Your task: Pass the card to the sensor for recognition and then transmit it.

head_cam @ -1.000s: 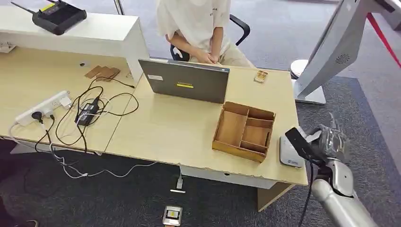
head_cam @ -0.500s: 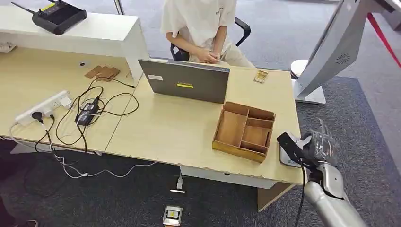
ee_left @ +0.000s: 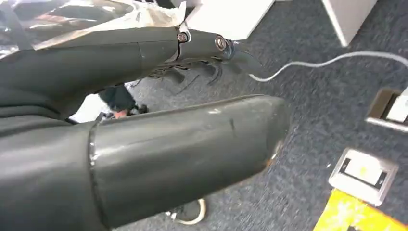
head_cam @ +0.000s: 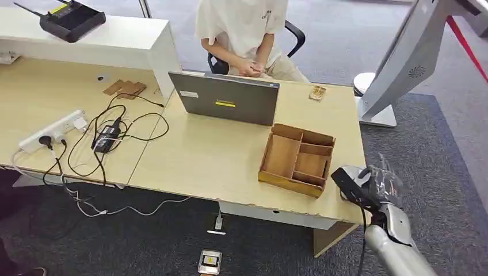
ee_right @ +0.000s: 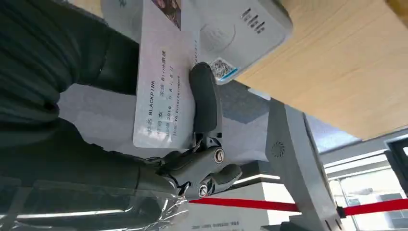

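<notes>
Head view: our right hand (head_cam: 377, 187) hangs at the desk's (head_cam: 218, 155) front right corner, over the white card reader (head_cam: 347, 192), just right of the wooden tray (head_cam: 297, 159). Left wrist view: our left hand (ee_left: 144, 125) has fingers apart, holding nothing, above carpet. Right wrist view: our fingers (ee_right: 204, 103) pinch the ID card (ee_right: 163, 86) just beside the reader.

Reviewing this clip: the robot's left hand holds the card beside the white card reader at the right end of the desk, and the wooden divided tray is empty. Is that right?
Not quite: the right hand holds the card, not the left. The head view shows the right arm by the white card reader at the desk end, and the right wrist view shows its fingers pinching the card. The wooden divided tray is indeed empty.
</notes>
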`<state>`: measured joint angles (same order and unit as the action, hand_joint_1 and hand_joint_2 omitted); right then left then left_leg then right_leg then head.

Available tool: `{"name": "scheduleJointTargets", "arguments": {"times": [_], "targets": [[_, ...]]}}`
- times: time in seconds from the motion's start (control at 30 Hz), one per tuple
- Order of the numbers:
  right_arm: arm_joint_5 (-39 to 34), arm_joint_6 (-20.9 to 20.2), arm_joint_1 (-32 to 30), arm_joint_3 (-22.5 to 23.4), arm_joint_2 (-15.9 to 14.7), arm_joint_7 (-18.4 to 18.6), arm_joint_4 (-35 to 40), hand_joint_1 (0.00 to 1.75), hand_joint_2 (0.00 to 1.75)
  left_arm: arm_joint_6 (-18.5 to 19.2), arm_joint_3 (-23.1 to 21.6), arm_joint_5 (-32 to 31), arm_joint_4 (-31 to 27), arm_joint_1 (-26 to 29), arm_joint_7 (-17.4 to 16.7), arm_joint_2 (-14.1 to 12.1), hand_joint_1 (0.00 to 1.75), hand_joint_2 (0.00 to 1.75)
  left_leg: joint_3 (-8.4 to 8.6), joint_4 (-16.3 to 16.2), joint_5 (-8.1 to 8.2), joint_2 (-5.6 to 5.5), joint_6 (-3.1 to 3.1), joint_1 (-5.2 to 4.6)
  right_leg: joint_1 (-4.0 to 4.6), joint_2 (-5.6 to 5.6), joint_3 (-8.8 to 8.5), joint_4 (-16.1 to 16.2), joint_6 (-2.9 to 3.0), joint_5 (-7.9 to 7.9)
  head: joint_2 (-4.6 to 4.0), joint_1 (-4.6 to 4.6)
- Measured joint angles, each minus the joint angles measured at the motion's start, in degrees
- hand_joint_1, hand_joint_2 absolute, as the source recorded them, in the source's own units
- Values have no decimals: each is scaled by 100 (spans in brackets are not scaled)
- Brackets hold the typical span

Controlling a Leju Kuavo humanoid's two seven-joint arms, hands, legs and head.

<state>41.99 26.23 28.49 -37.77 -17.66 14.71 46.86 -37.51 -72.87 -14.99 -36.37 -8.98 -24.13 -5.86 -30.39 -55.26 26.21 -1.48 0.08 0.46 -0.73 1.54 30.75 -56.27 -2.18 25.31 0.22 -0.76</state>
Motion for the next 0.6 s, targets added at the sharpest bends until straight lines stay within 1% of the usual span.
{"name": "scheduleJointTargets", "arguments": {"times": [0.27,0.33,0.6], "targets": [[-79,68,16,-31,90,-59,-256,175,175,46,0,-64,120,-93,0,85,0,0,4,0,0,4,0,0,0,2,-2,3,0,0,0,-2],[-92,68,20,-33,103,-59,-302,175,175,151,0,-103,142,-120,9,88,0,0,6,0,0,5,0,0,0,2,-3,3,0,0,0,-2],[-153,133,1,-33,72,-39,-372,175,175,162,2,-315,221,-144,-26,153,0,0,13,-1,0,5,0,0,0,2,-9,3,0,-1,0,-2]]}}
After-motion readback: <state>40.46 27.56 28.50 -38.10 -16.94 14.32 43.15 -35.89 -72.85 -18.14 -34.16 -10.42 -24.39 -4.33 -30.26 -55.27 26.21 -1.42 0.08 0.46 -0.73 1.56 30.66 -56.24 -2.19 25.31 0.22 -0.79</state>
